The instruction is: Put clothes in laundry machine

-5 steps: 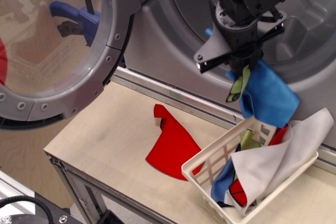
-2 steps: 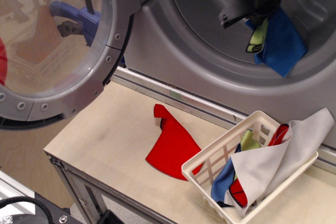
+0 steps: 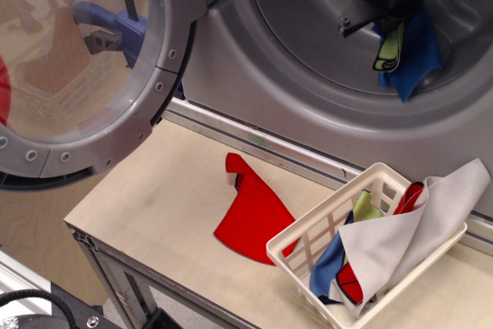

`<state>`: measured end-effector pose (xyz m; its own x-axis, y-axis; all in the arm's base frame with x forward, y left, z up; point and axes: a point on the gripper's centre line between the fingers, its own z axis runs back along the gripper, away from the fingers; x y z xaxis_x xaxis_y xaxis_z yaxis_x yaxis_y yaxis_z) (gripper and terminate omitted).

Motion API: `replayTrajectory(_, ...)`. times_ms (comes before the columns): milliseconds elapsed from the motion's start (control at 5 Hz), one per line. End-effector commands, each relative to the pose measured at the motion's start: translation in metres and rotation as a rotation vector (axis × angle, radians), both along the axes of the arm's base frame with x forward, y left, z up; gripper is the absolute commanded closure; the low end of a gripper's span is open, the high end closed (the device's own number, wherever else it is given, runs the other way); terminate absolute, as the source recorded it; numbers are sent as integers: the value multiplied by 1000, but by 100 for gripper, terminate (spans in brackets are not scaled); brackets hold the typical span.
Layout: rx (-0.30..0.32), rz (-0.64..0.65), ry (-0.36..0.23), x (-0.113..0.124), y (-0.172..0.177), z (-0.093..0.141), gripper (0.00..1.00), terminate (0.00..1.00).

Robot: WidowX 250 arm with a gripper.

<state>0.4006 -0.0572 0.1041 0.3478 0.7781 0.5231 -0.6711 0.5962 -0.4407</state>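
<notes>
With the blue cloth (image 3: 416, 52) and lime-green piece (image 3: 390, 50) gripped by the pincer (image 3: 402, 15), release is best delayed until both hang well inside the laundry machine (image 3: 308, 59) drum.

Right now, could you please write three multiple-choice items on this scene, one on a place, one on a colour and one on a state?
1. Where does the red cloth lie?
A. on the table
B. in the drum
C. on the door

2. What colour is the larger cloth that hangs from the gripper?
A. red
B. blue
C. grey

3. How is the washer door?
A. shut
B. removed
C. swung open

Answers: 1 A, it lies flat beside the basket. 2 B, blue hangs beside a lime piece. 3 C, the drum mouth is uncovered.
</notes>
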Motion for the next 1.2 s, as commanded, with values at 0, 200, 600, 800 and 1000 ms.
replayTrajectory(0,-8,79,-112,12,5,22,0,0)
replayTrajectory(200,-9,67,-80,9,6,24,0,0)
replayTrajectory(600,-96,-2,16,-31,-2,30,0,0)
replayTrajectory(800,-114,-58,32,-61,-4,34,0,0)
replayTrajectory(1000,-135,-87,118,-84,-2,33,0,0)
